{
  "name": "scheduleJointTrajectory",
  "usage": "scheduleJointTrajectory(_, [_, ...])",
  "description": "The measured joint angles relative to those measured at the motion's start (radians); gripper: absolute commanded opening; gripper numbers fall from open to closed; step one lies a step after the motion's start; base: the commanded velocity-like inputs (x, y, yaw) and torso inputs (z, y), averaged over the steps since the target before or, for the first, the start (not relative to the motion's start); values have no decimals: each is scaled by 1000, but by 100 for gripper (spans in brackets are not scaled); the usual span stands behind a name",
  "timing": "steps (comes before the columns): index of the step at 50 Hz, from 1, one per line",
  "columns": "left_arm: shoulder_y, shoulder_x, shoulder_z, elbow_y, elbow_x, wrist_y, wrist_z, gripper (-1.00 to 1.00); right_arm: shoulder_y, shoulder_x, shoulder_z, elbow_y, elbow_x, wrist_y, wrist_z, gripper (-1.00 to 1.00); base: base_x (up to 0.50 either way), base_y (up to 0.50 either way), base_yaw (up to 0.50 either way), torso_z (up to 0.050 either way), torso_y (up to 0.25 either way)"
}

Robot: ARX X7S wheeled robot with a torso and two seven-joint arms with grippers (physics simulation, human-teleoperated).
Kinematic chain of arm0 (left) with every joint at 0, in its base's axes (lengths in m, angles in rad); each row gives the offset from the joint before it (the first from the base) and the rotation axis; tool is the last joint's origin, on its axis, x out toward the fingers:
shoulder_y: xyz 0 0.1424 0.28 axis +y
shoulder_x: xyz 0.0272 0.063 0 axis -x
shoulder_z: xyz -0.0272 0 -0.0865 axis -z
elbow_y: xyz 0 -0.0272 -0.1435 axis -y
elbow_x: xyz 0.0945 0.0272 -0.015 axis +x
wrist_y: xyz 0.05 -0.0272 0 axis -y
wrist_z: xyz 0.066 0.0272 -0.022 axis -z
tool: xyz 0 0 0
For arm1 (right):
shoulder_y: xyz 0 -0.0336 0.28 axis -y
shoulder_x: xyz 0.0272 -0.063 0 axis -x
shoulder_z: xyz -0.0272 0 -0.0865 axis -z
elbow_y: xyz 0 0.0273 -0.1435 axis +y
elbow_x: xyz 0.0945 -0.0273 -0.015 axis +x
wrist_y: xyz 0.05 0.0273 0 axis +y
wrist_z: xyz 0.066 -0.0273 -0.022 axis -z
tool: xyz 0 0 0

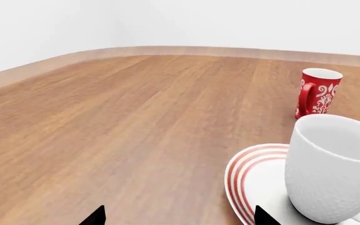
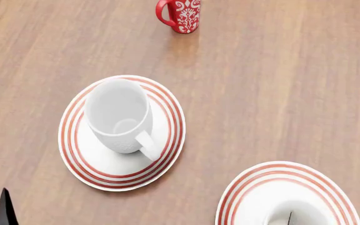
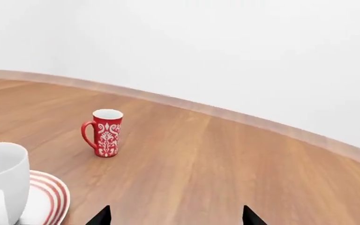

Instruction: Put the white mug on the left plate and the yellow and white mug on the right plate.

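The white mug is standing upright on the left plate, handle toward the robot. The right plate is lying nearby, apart from it.

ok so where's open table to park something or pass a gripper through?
Widest bare patch: right of the red mug, above the right plate. Also bare: the wood left of the red mug, above the left plate, and a narrow diagonal strip between the two plates. The left plate is taken by the white mug. The near edge is tightest, with both plates close together.

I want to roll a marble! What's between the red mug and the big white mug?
Bare wooden table and then the left plate's striped rim separate the red mug from the white mug, in the head view.
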Motion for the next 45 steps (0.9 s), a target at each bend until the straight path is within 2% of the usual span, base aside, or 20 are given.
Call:
scheduleJointTrajectory(13, [-49, -9, -11, -34, -35, -1, 21, 100, 285, 97, -13, 27, 65, 276, 25, 100, 0, 0, 0, 0, 0])
scheduleJointTrajectory(23, [-160, -42, -11, 43, -65, -127, 3, 100, 501, 145, -33, 139, 83, 387, 24, 100, 0, 0, 0, 0, 0])
scheduleJointTrajectory(35, [-397, -63, 9, 123, -129, -353, -14, 100, 739, 185, -76, 224, 83, 532, 36, 100, 0, 0, 0, 0, 1])
scheduleJointTrajectory(45, [-642, -71, -9, 201, -231, -577, -57, 100, 980, 236, -120, 160, 111, 766, 49, 100, 0, 0, 0, 0, 0])
